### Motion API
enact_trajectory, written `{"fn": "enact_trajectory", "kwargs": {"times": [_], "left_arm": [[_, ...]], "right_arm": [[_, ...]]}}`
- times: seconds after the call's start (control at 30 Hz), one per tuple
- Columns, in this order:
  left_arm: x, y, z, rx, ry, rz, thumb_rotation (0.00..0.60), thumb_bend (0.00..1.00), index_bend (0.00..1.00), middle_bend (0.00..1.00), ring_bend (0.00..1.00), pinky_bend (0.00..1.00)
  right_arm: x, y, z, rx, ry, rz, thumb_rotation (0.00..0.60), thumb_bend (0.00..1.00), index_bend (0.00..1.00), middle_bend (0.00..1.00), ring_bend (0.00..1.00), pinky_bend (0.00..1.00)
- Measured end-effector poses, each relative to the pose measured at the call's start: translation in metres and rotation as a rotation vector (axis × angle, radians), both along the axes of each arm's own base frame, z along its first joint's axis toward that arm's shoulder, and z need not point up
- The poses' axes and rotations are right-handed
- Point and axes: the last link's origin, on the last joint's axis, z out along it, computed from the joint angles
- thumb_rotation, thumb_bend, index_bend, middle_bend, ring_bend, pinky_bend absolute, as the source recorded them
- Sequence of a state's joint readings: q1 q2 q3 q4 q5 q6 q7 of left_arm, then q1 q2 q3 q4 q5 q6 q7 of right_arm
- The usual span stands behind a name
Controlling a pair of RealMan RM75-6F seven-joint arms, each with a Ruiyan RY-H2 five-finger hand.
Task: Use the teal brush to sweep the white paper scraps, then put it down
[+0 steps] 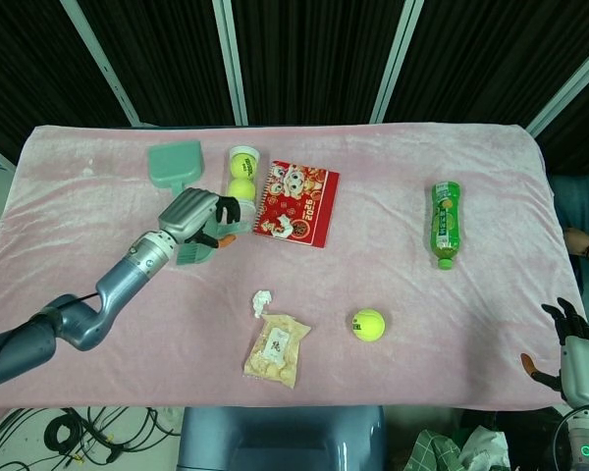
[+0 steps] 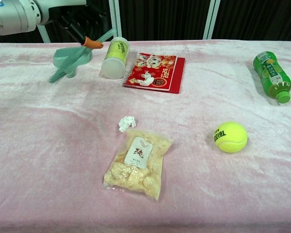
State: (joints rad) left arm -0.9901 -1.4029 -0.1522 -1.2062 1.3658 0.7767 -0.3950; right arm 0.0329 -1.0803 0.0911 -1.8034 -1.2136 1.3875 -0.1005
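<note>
My left hand (image 1: 198,213) grips the teal brush (image 1: 192,257) and holds it low over the pink cloth, left of the ball tube. The chest view shows the hand (image 2: 80,24) at the top left, with the blurred brush (image 2: 57,76) slanting down to the left in front of the teal dustpan (image 2: 67,54). One white paper scrap (image 1: 285,228) (image 2: 146,77) lies on the red booklet (image 1: 299,203) (image 2: 160,73). Another scrap (image 1: 262,301) (image 2: 127,123) lies on the cloth by the snack bag. My right hand (image 1: 574,343) hangs off the table's right corner, fingers apart and empty.
The dustpan (image 1: 175,165) lies at the back left beside a tube of tennis balls (image 1: 241,175) (image 2: 114,59). A snack bag (image 1: 276,350) (image 2: 138,166) and a tennis ball (image 1: 368,324) (image 2: 230,137) sit near the front. A green bottle (image 1: 445,223) (image 2: 271,75) lies at the right.
</note>
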Motion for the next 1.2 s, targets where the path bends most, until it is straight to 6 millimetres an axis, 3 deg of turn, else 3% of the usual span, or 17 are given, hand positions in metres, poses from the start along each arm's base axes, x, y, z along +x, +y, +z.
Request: {"fn": "enact_trajectory", "kwargs": {"times": [0.23, 0.37, 0.57, 0.73, 0.9, 1.0, 1.2], "left_arm": [[-0.04, -0.012, 0.001, -0.017, 0.216, 0.024, 0.6, 0.42, 0.86, 0.79, 0.51, 0.62], [-0.062, -0.017, -0.007, -0.028, 0.301, 0.044, 0.6, 0.42, 0.85, 0.79, 0.51, 0.6], [-0.08, -0.014, -0.026, -0.028, 0.388, 0.039, 0.6, 0.42, 0.81, 0.76, 0.47, 0.54], [-0.088, -0.013, -0.036, -0.039, 0.491, 0.007, 0.6, 0.39, 0.61, 0.63, 0.38, 0.46], [-0.096, -0.016, -0.041, -0.088, 0.57, 0.02, 0.6, 0.27, 0.25, 0.29, 0.13, 0.3], [-0.1, -0.016, -0.041, -0.134, 0.608, 0.056, 0.6, 0.22, 0.17, 0.17, 0.05, 0.27], [-0.086, -0.014, -0.03, -0.149, 0.538, 0.132, 0.6, 0.21, 0.13, 0.12, 0.0, 0.21]], "right_arm": [[0.0, 0.0, 0.0, -0.001, -0.006, -0.002, 0.6, 0.19, 0.2, 0.07, 0.14, 0.18], [0.0, 0.0, 0.0, 0.001, -0.006, -0.002, 0.6, 0.19, 0.2, 0.07, 0.14, 0.18], [0.0, 0.0, 0.001, -0.005, -0.009, -0.005, 0.6, 0.19, 0.2, 0.07, 0.14, 0.18], [0.0, 0.0, 0.001, -0.004, -0.014, -0.008, 0.6, 0.19, 0.2, 0.07, 0.14, 0.18], [0.0, 0.0, 0.001, -0.003, -0.022, -0.01, 0.6, 0.19, 0.2, 0.07, 0.14, 0.18], [0.0, 0.0, 0.001, -0.002, -0.022, -0.008, 0.6, 0.19, 0.2, 0.07, 0.14, 0.18], [0.001, 0.0, 0.001, -0.003, -0.026, -0.006, 0.6, 0.19, 0.2, 0.07, 0.14, 0.18]]}}
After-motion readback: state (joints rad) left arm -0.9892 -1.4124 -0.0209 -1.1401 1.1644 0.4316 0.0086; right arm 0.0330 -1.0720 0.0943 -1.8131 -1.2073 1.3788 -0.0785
